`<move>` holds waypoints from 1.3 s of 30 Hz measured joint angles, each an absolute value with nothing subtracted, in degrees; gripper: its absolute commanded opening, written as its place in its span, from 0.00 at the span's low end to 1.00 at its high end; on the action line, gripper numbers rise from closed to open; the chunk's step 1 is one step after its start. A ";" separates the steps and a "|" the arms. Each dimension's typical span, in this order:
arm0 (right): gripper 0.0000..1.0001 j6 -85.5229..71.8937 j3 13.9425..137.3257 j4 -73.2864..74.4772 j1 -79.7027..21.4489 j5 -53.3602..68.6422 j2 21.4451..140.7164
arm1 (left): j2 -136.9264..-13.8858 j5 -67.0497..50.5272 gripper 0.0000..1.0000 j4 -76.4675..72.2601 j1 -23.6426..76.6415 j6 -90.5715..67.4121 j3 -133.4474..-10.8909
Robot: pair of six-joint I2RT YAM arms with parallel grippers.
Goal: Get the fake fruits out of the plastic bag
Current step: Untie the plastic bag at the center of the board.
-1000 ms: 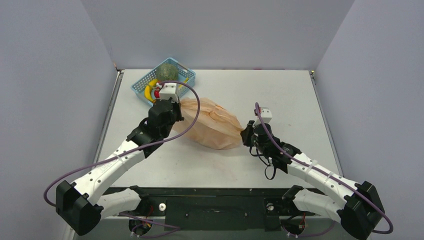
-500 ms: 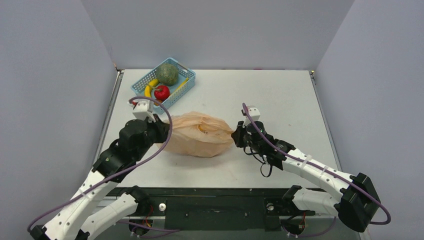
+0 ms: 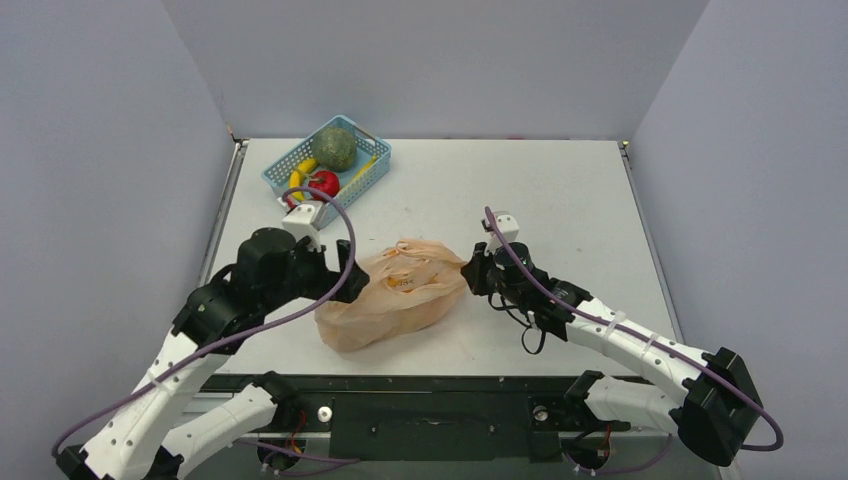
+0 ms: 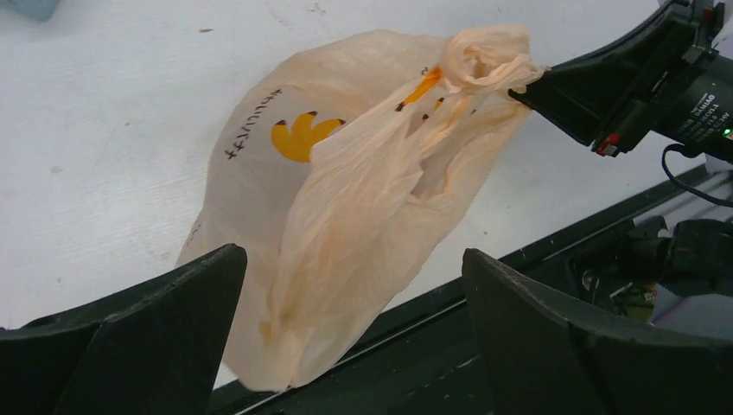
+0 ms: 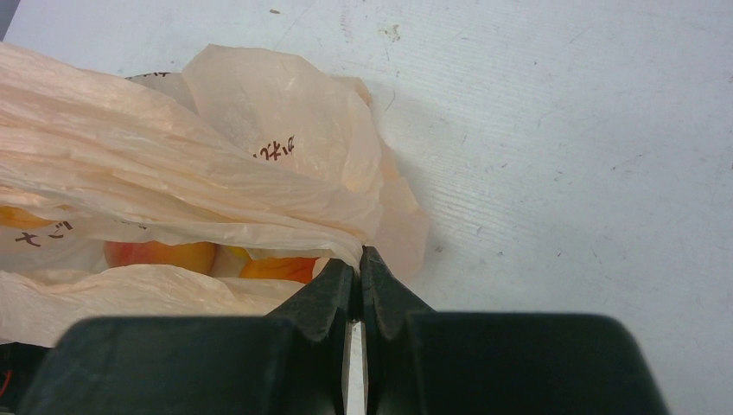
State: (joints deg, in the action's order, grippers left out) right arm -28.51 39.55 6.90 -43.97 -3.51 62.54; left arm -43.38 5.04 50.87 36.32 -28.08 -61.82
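Observation:
The plastic bag (image 3: 395,295) is pale orange with banana prints and lies slumped on the white table between my two arms. My right gripper (image 3: 468,270) is shut on the bunched top of the bag (image 5: 216,164), its tips (image 5: 359,259) pinching the film. Inside the bag's mouth two fake fruits show, one peach-orange (image 5: 160,253) and one orange (image 5: 277,268). My left gripper (image 3: 338,285) stands wide open at the bag's left side. In the left wrist view the bag (image 4: 346,173) hangs ahead of the spread fingers (image 4: 173,303), and nothing is gripped.
A blue mesh basket (image 3: 383,158) at the back left holds a rough green ball (image 3: 335,148), a red apple (image 3: 323,183) and a banana (image 3: 300,175). The table's black front rail (image 4: 519,259) runs just under the bag's lower end.
My left gripper has opened and let go of the bag after pulling it away from the basket. The bag has swung and sagged toward the front edge. The right gripper has kept its hold.

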 measured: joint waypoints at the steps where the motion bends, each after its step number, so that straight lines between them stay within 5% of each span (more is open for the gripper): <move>1: 0.00 -28.49 39.55 6.92 -43.97 -3.40 62.35 | -45.52 3.07 0.97 49.89 36.32 -26.22 -62.72; 4: 0.00 -28.49 39.55 6.94 -43.97 -3.11 61.73 | -52.64 -2.37 0.97 48.12 36.32 -20.40 -66.15; 8: 0.00 -28.58 39.55 6.96 -43.97 -2.70 61.12 | -63.13 -5.65 0.84 44.58 36.34 -13.45 -70.39; 13: 0.00 -28.97 39.55 7.55 -43.97 -2.61 60.40 | -72.66 -7.46 0.47 41.71 36.32 -10.13 -70.24; 19: 0.00 -29.47 39.55 7.97 -43.99 -3.33 59.48 | -69.23 -9.69 0.02 36.05 36.34 -12.86 -63.55; 31: 0.00 -43.59 40.32 7.05 -34.00 -8.32 58.11 | -42.26 8.51 0.00 33.15 35.55 -20.62 -61.28; 39: 0.00 -44.45 68.29 8.12 -26.11 8.40 79.13 | -61.93 0.32 0.00 26.89 21.08 -21.80 -78.06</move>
